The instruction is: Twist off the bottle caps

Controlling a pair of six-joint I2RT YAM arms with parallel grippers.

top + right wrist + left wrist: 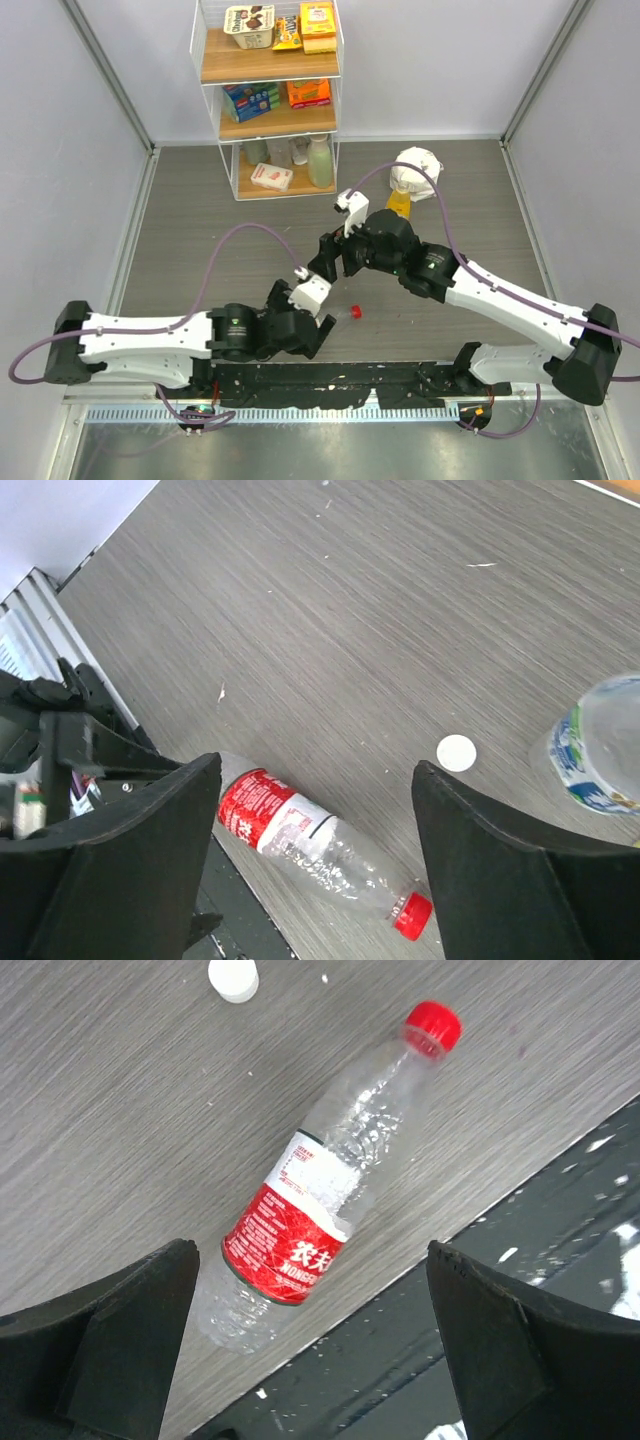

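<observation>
On the grey bench [120, 1110], the left hand [310, 1250] is wide open above the red-label bottle [340, 1160], which lies flat with its red cap [432, 1026] screwed on. The right hand [317, 767], open too, hovers behind the same bottle. A loose white cap [233, 978] lies nearby; beyond it is the blue-label bottle [600, 745].

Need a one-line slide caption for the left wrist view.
Open left gripper above the red-label bottle lying on the table, red cap on, loose white cap beyond.
</observation>
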